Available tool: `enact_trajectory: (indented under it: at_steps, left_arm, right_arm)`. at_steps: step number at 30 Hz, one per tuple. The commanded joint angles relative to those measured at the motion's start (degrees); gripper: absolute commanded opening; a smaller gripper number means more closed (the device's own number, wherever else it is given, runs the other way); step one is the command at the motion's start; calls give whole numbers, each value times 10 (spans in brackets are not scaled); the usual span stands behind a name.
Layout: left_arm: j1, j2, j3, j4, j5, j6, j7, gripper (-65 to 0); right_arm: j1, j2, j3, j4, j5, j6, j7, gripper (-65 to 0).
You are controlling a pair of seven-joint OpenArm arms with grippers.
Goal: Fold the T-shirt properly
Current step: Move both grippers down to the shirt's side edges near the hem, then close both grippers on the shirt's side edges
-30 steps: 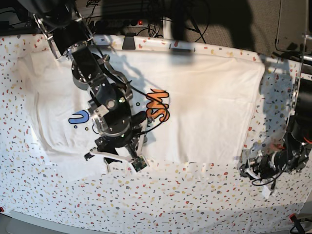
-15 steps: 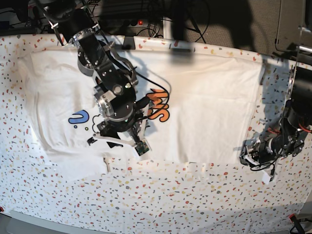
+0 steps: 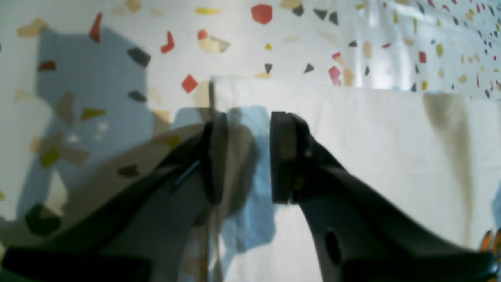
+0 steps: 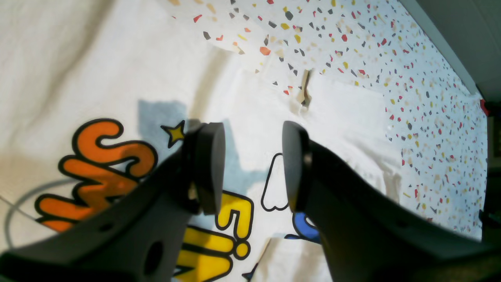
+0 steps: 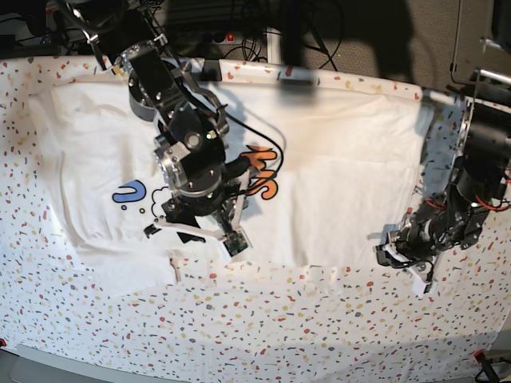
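1. The right gripper (image 4: 250,164) hangs over the printed front of the T-shirt (image 4: 78,70) with its two dark pads (image 4: 209,166) apart and nothing between them — only cloth shows in the gap.
2. Under and around those pads lie an orange outlined letter shape (image 4: 105,156), a small yellow star (image 4: 175,133), yellow lettering (image 4: 231,223), a white cloud outline (image 4: 276,184) and a patch of blue (image 4: 305,229).
3. Past the pads, the shirt's edge meets the speckled table cover (image 4: 430,98), and a short slit or fold (image 4: 306,92) sits at that edge.
4. The left gripper (image 3: 246,156) is low over the shirt's corner, pads (image 3: 283,156) apart and empty; the cloth's straight edge (image 3: 313,84) runs just beyond the fingertips, with speckled cover on the far side.
5. In the base view, the right gripper (image 5: 196,238) is near the shirt's front hem, on that view's left, its arm (image 5: 180,136) reaching across the cloth from the back edge of the table.
6. The left gripper (image 5: 403,259) sits at the shirt's front corner on that view's right.
7. The T-shirt (image 5: 335,175) lies spread flat and wide across the table cover (image 5: 279,335) — print facing up and partly hidden by the right arm.
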Motion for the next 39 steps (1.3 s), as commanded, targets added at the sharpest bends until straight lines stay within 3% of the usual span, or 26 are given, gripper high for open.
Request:
enact_trajectory:
  at_steps: [1,4,10,12,14,15,39]
  left_arm:
    - [-19,-8,-1,7,6,-1,-10,-465]
    - [-21,-14,-1,9,1,19,-17,-465]
    - [-18,-14,-1,9,-15,19,-12,-465]
    - [-18,-14,-1,9,-46,-5,14,-465]
    - [-18,-13,-1,9,-60,-69,38,-465]
    - [-17,-11,-1,9,-60,-83,40,-465]
    - [-16,-3,-1,9,-52,-79,-20,-482]
  right_arm:
    - [6,-2,2,12,-8,-4,7,-404]
    - [-7,-2,2,12,-8,-4,8,-404]
    - [-18,-2,2,12,-7,-4,7,-404]
    - [-18,-2,2,12,-7,-4,7,-404]
    - [-18,-2,2,12,-8,-4,7,-404]
    - [-18,-2,2,12,-8,-4,7,-404]
    - [-19,-2,2,12,-8,-4,-1,-404]
